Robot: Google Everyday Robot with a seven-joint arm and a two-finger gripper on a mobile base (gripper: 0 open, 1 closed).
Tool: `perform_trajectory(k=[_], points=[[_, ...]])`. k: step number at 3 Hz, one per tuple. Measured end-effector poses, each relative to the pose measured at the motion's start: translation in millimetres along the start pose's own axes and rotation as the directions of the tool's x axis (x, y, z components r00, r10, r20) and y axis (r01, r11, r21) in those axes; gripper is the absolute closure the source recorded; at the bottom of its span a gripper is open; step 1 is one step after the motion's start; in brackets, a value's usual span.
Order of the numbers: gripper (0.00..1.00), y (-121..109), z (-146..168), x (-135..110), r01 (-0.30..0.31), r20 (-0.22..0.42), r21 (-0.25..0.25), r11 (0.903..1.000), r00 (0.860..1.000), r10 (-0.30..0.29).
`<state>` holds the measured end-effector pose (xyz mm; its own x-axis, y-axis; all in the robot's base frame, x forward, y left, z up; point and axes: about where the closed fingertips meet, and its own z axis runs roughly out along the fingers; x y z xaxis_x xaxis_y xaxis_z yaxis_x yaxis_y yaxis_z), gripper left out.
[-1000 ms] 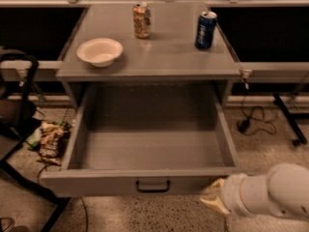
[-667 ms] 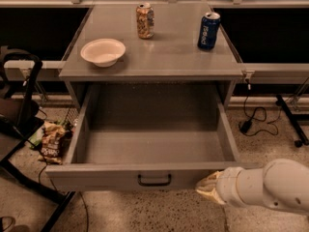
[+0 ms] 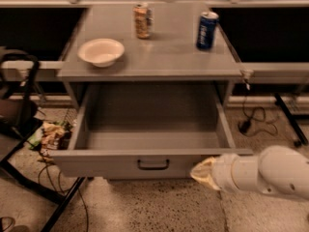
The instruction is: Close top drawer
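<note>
Camera view: arm (image 3: 270,175) level, gripper (image 3: 202,172) at open top drawer (image 3: 120,164) front; jaws shut.

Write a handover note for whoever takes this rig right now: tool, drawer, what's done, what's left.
The tool sits low at the right end of the top drawer front, at or very near the panel; contact is unclear.
The top drawer is pulled far out, with its handle mid-front.
On the cabinet top: bowl, orange can, blue can.
Done: nothing closed yet.
Left: push the front straight in until flush.
</note>
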<state>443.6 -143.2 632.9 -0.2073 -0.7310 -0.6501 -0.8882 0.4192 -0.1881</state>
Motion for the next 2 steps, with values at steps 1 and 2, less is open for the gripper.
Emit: perform_trajectory(k=[1, 2], points=[[1.0, -0.2, 0.0, -0.2, 0.0, 0.0, 0.0, 1.0, 1.0, 0.0], [1.0, -40.8, 9.1, -44.6, 0.073, 0.067, 0.041, 0.9965, 0.995, -0.075]])
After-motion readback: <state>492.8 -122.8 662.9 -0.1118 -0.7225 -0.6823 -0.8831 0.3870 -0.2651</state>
